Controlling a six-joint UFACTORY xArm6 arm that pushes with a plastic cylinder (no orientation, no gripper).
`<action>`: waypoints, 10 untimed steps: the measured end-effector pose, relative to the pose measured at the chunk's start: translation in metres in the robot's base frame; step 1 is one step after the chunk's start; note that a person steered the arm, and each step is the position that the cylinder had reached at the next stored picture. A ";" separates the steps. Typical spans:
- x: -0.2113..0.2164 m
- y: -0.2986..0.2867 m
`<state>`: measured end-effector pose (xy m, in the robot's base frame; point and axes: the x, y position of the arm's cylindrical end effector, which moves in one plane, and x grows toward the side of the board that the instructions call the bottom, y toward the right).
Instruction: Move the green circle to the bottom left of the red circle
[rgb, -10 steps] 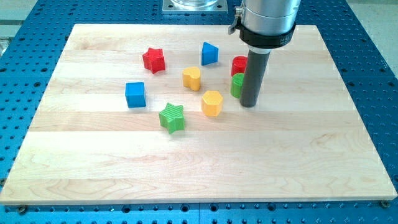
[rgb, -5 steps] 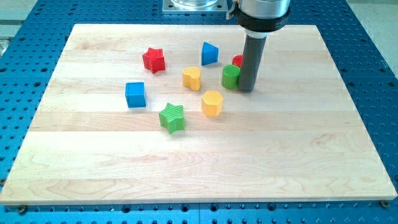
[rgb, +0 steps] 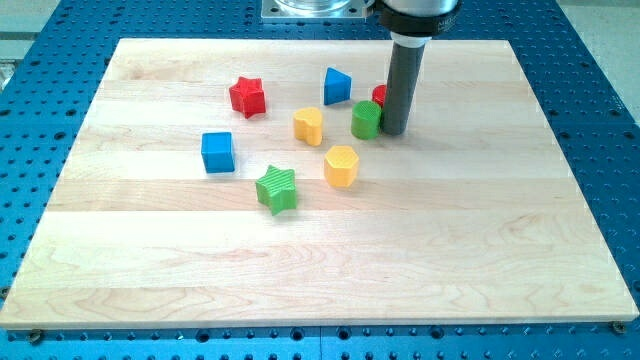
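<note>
The green circle (rgb: 366, 119) stands on the wooden board, just left of my rod. My tip (rgb: 394, 131) rests on the board touching the green circle's right side. The red circle (rgb: 380, 96) is mostly hidden behind the rod; only a sliver shows up and to the right of the green circle, and the two look close or touching.
On the wooden board (rgb: 500, 230) lie a blue block (rgb: 337, 86), a yellow heart-like block (rgb: 308, 126), a yellow hexagon (rgb: 341, 165), a green star (rgb: 276, 189), a blue cube (rgb: 217, 152) and a red star (rgb: 247, 96), all left of the rod.
My tip has moved up and slightly left in the view. The green circle has slid left and a little upward, out from behind the rod, now beside the red circle's lower left.
</note>
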<state>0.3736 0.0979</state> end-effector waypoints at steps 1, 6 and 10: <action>-0.001 0.000; -0.006 0.000; 0.055 -0.001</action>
<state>0.4286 0.0965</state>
